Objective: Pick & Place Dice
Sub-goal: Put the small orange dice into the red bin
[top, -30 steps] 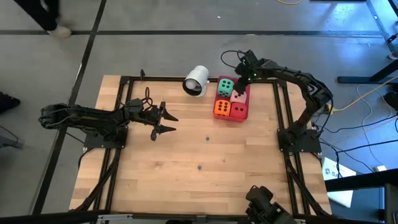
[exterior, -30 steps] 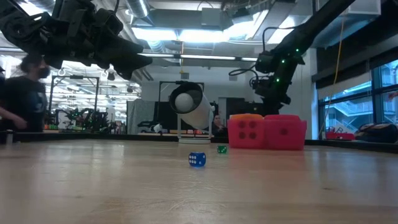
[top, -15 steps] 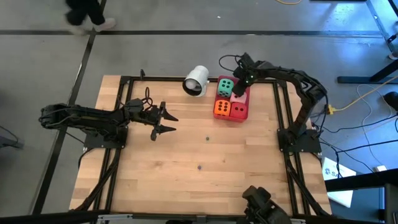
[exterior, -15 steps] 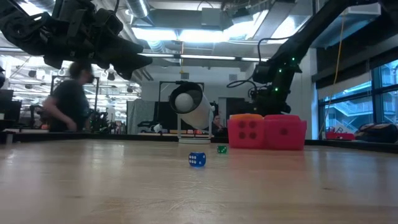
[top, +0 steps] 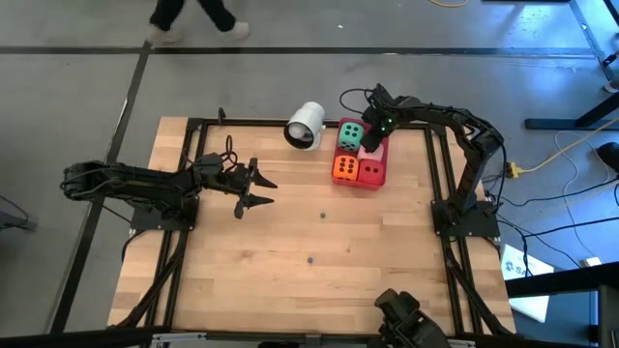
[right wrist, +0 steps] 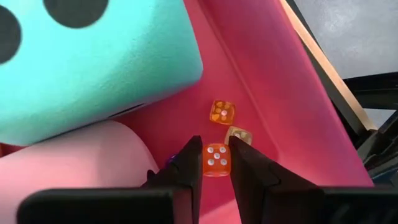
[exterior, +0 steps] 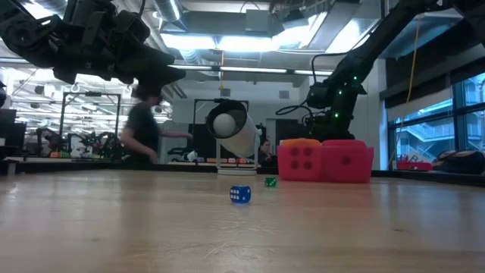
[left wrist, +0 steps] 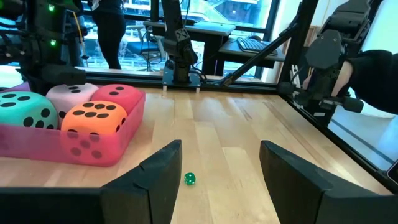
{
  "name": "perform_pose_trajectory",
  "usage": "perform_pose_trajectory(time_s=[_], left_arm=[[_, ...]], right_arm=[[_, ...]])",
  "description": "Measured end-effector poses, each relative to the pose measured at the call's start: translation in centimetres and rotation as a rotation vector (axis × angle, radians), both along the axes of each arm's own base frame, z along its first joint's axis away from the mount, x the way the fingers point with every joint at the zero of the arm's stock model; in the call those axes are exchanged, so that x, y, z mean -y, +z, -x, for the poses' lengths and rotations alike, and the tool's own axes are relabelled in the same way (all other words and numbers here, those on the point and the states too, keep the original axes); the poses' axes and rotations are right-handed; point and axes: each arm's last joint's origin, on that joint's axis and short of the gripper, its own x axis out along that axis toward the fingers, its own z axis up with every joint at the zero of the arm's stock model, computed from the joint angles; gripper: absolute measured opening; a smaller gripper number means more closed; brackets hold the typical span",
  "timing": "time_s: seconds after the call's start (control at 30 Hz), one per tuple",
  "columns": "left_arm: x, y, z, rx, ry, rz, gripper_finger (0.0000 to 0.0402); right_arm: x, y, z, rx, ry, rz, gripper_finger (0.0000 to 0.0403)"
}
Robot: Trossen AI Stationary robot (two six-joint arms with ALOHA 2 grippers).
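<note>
Four soft cubes sit in a flat red tray (top: 379, 175) near the table's far edge: green (top: 350, 135), pink (top: 369, 152), orange (top: 344, 169) and red (top: 369, 172). My right gripper (top: 376, 132) reaches down into the tray's far right corner beside the green and pink cubes, and in its wrist view (right wrist: 216, 169) it is shut on a small clear orange die. Two more small dice, one orange (right wrist: 222, 112) and one pale (right wrist: 238, 135), lie on the tray floor. My left gripper (top: 257, 188) hangs open above the table's left half. My right gripper pinches the small clear orange die (right wrist: 216, 155) between its two fingers (right wrist: 189, 169), one on each opposite face. The fingers come from above, pointing down into the tray corner. Whether the die rests on the tray floor or hangs just above it, I cannot tell.
A white lamp stands left of the tray. A small green die (left wrist: 189, 180) and a small blue die (exterior: 240, 195) lie on the bare wood mid-table. A black frame rims the table. A person (exterior: 144, 133) walks past beyond the far edge.
My right gripper has moved lower, in over the tray's far right corner. The person beyond the far edge has walked from left toward the right.
</note>
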Motion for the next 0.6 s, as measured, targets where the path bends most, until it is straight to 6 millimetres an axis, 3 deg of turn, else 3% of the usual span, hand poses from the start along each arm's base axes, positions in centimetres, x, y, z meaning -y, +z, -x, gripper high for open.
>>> perform_pose_trajectory(time_s=[0.37,0.6], left_arm=[[0.00,0.00,0.00,-0.001,0.000,0.008,0.0210],[0.00,0.00,0.00,-0.001,0.000,0.008,0.0210]], right_arm=[[0.04,0.02,-0.05,0.004,0.001,0.005,0.0073],[0.29,0.05,0.09,0.011,-0.007,0.014,0.0110]])
